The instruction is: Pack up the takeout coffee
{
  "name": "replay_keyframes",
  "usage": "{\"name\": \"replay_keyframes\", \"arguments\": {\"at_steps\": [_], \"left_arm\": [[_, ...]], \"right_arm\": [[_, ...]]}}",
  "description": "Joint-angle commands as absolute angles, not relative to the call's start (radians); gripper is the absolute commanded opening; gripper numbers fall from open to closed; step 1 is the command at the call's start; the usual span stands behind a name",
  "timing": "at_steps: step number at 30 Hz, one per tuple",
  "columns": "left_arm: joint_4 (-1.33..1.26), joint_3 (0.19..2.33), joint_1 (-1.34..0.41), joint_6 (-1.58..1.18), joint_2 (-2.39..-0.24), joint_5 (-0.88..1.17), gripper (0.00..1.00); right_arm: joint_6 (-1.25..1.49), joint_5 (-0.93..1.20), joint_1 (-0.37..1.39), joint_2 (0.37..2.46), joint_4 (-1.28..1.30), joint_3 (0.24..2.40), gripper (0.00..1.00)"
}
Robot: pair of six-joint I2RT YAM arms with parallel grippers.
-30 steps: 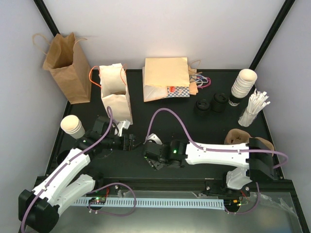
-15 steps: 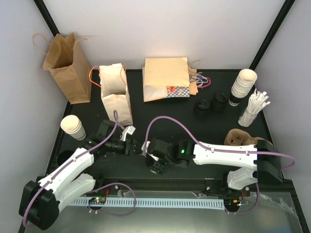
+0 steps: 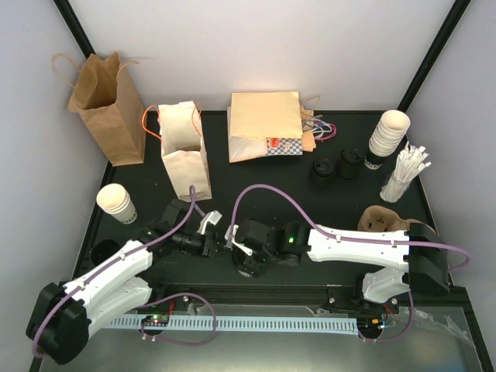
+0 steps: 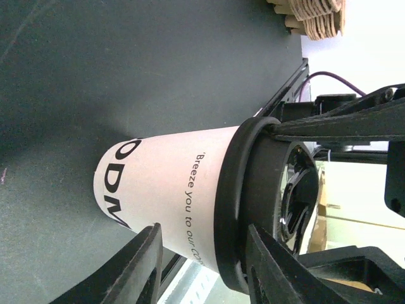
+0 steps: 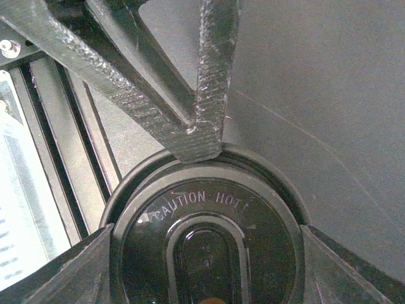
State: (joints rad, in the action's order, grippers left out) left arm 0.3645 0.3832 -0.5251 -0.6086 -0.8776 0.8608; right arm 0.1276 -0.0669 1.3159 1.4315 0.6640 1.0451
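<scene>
At the tabletop's (image 3: 325, 213) far-left corner, brown paper bag (image 3: 105, 108) standing open, contents hidden. Just beside, white paper bag (image 3: 184, 151), open too. Near the near edge's middle, upright: takeout coffee (image 4: 171, 183), black lid (image 5: 205, 209) on. Stretched low from the right, right pincer (image 3: 237, 249) clamped across that lid. Opposite, left pincer (image 3: 210, 235), fingers apart at the cup, no grip evident.

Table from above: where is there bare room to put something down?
Bare black table lies between the flat paper bags, the black lids and the right arm. Crowded: the back right corner by the stacked cups, and front centre around the takeout coffee.
</scene>
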Motion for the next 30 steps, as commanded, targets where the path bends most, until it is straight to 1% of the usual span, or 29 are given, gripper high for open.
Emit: {"name": "replay_keyframes", "arguments": {"at_steps": [1,8,10,13,24,30], "left_arm": [[0.338,0.373,-0.534,-0.604,-0.891,0.872,0.36],[0.321,0.351,-0.548,-0.598,-0.936,0.838,0.28],[0.337,0.349,-0.557,-0.595,-0.965,0.811,0.22],[0.375,0.358,-0.569,-0.578,-1.010,0.781,0.17],[0.403,0.372,-0.582,-0.589,-1.010,0.720,0.16],[0.443,0.401,-0.590,-0.597,-0.954,0.697,0.19]], "right_arm": [[0.110,-0.052,1.308,1.460,0.676,1.036,0.69],[0.112,-0.044,1.308,1.461,0.674,1.033,0.69],[0.115,-0.042,1.308,1.463,0.672,1.031,0.69],[0.119,-0.035,1.307,1.472,0.671,1.029,0.69],[0.113,-0.037,1.308,1.491,0.687,1.045,0.69],[0.111,-0.033,1.308,1.495,0.683,1.042,0.69]]}}
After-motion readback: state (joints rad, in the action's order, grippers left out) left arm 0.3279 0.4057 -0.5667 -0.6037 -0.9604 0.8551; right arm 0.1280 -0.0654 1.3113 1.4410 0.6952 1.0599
